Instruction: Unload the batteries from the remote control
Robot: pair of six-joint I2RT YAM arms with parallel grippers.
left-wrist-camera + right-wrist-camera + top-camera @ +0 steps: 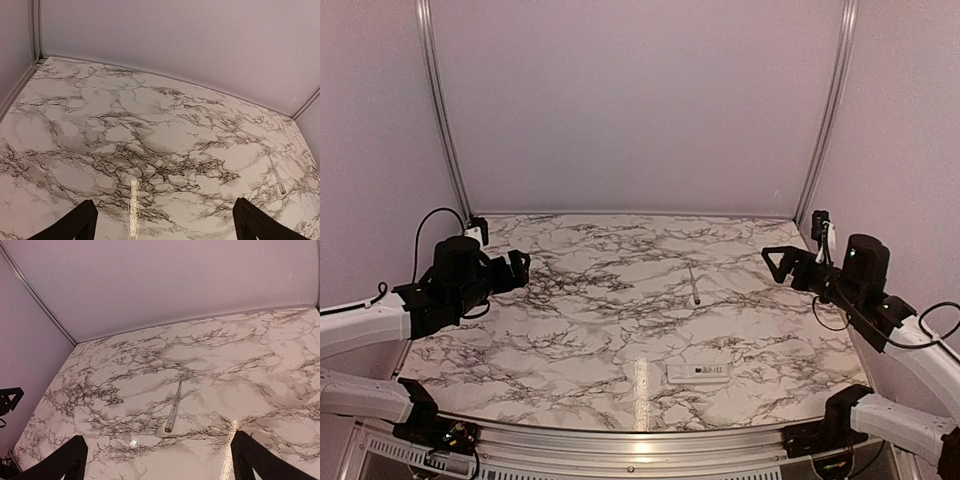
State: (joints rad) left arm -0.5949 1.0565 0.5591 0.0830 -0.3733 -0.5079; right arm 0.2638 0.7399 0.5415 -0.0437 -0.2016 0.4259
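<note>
The remote control (699, 372) shows only in the top view.

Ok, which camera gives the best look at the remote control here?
Top external: the remote control lies in full view near the front edge of the table, dark markings showing. Neither wrist view catches it.

Both arms are built alike. The left arm (365, 330) and the right arm (930, 355) have smooth white tubular links joined by blocky black joints, with a black cylindrical housing at each wrist. Thin black cables (423, 225) loop off them. The fingers (62, 462) are matte black and tapered.
</note>
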